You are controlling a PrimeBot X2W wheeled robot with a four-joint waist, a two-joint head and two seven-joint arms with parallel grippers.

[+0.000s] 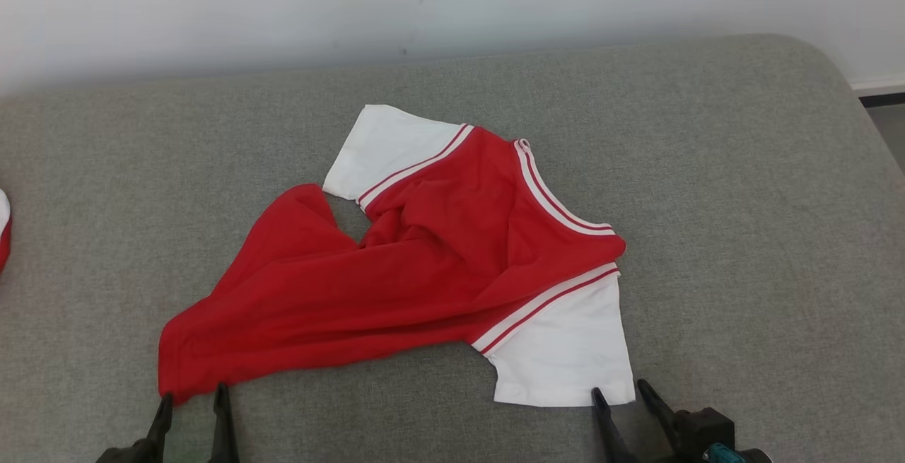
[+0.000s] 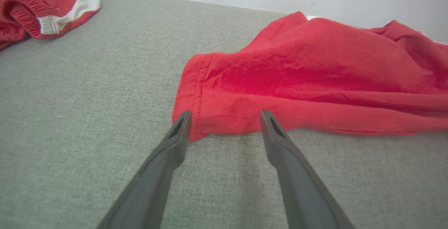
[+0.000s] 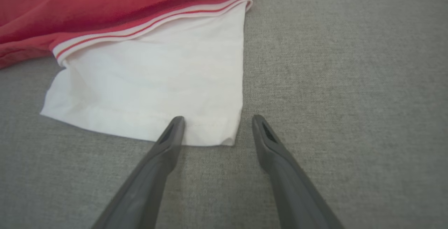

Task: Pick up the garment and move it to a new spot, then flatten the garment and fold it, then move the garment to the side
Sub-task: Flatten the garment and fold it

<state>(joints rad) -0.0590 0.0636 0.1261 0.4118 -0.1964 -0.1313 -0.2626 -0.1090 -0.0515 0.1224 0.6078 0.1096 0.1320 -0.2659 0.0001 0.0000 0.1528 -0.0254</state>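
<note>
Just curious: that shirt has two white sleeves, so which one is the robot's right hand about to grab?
The near white sleeve, spread flat at the right hand; the far sleeve lies beyond the red body.

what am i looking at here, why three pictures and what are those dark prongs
It is one two-armed robot seen through three cameras. The head view looks down on a grey cushioned surface where a red jersey with white sleeves lies crumpled. The other two cameras sit on the wrists, looking along each arm's two dark fingers. The left end effector is open at the jersey's red hem; the right end effector is open at a white sleeve's corner. Nothing is held. A second red and white garment lies off to the left.
</note>
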